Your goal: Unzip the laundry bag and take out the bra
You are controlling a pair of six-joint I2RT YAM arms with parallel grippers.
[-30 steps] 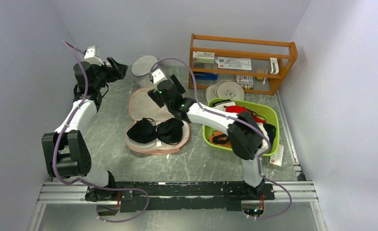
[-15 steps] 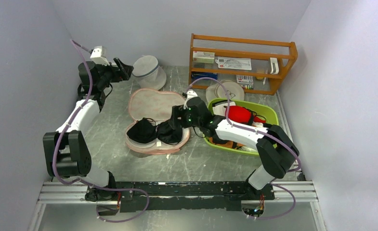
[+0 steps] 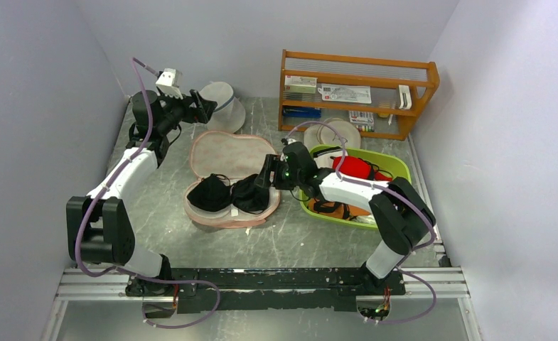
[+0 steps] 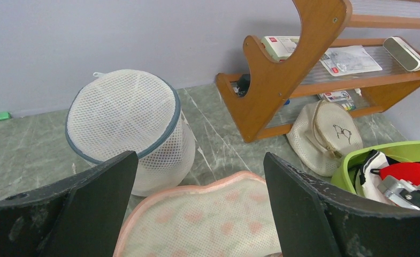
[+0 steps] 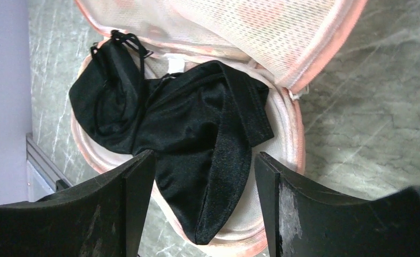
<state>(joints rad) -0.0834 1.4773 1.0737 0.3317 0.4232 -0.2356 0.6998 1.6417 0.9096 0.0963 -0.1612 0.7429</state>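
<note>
Findings, overhead view: one peach-beige, strawberry-print, peanut-shaped zip laundry bag [image 3: 222, 153] lies unzipped at frame centre. Its flap is folded toward the top of the frame, showing a white mesh interior. One black bra with thin straps [image 3: 229, 193] sits in the lower half of the bag, both cups side by side.

One right gripper [image 5: 202, 160] is positioned at the bra's right cup with its fingers spread apart. In the wrist view the black fabric lies between and just beyond the two fingers. Contact cannot be confirmed.

One left gripper [image 4: 197, 160], fingers likewise spread and holding nothing, is at upper left, well apart from the bra. It faces one white cylindrical mesh bag [image 4: 127, 118].

One lime-green plastic bin [image 3: 377, 155] stands right of the laundry bag.
</note>
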